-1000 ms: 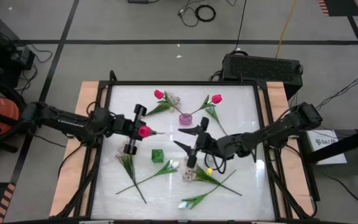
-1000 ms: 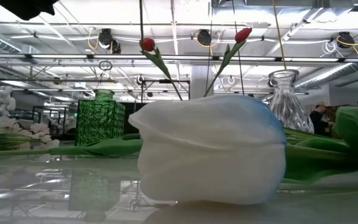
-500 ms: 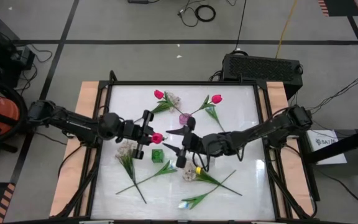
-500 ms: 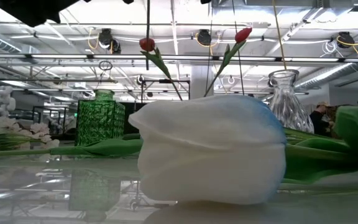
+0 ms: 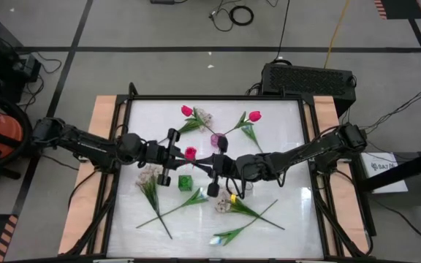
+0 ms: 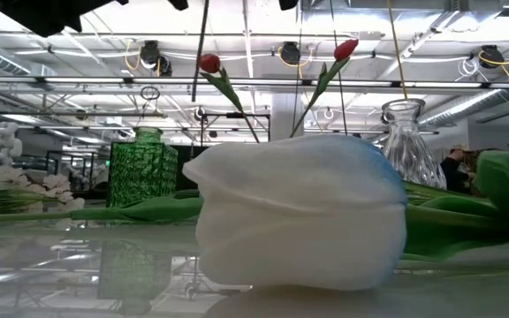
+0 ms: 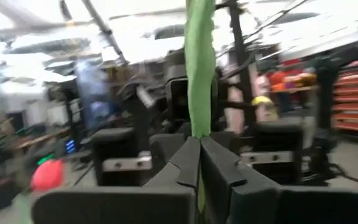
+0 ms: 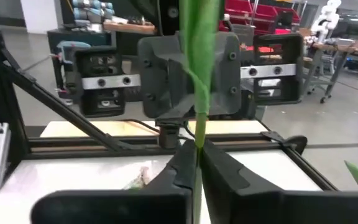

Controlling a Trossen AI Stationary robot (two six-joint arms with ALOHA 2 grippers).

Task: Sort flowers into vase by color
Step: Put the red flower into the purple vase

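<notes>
A pink tulip [image 5: 190, 153] hangs above the table's middle between my two grippers. My left gripper [image 5: 180, 155] reaches in from the left and my right gripper [image 5: 202, 160] from the right, and both are shut on the tulip's green stem [image 6: 203, 31]. Two more pink tulips [image 5: 254, 115] stand leaning in a small pink vase [image 5: 218, 139]. A green vase [image 5: 185, 182] stands just below the grippers. White tulips [image 5: 203, 194] and cream sprays [image 5: 149, 175] lie flat on the table. My left gripper pinches the tulip's stem [image 7: 197, 118] between its two fingers, coming nearly level from the table's left and lying across it. The stem stands about upright, head up, lifted clear of the table. My right gripper pinches the same stem [image 8: 197, 124] between its two fingers, level from the table's right and across it, facing the left gripper. The stem runs upright through the hold, clear of the table.
A clear glass vase [image 6: 407, 141] stands near the table's middle, by flowers lying at the front. A white tulip head [image 6: 299, 212] lies right before the low camera. Wooden rails [image 5: 101, 168] edge the white table on both sides.
My left gripper has carried the pink tulip toward the table's right, keeping it upright and clear. My right gripper has come toward the left with wide-open fingers and has shut on the tulip's stem, so both now hold it.
</notes>
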